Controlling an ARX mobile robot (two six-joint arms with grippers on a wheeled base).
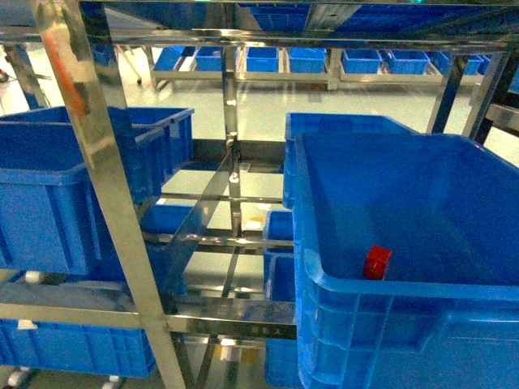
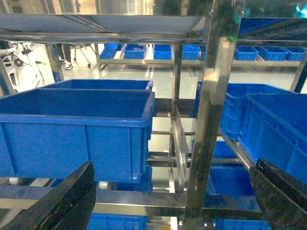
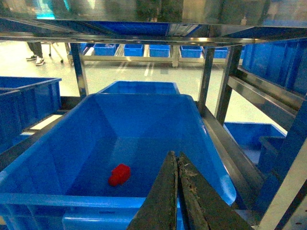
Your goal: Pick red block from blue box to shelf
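The red block [image 1: 377, 262] lies on the floor of the blue box [image 1: 422, 194], near its front wall, on the right of the shelf [image 1: 97, 162]. In the right wrist view the red block [image 3: 119, 174] sits low in the blue box [image 3: 144, 120], left of and beyond my right gripper [image 3: 175, 154]. That gripper is shut on nothing and hovers over the box's near rim. My left gripper [image 2: 173, 164] is open and empty, with its fingers [image 2: 62, 201] wide apart in front of a shelf upright [image 2: 211, 120]. Neither gripper shows in the head view.
A dark blue crate [image 1: 49, 186] stands on the shelf's left side, also seen as a crate [image 2: 76, 129] in the left wrist view. More crates [image 1: 73, 344] fill the lower tier. A shelf tier [image 3: 144, 28] runs close overhead. A far rack [image 1: 324, 61] holds several crates.
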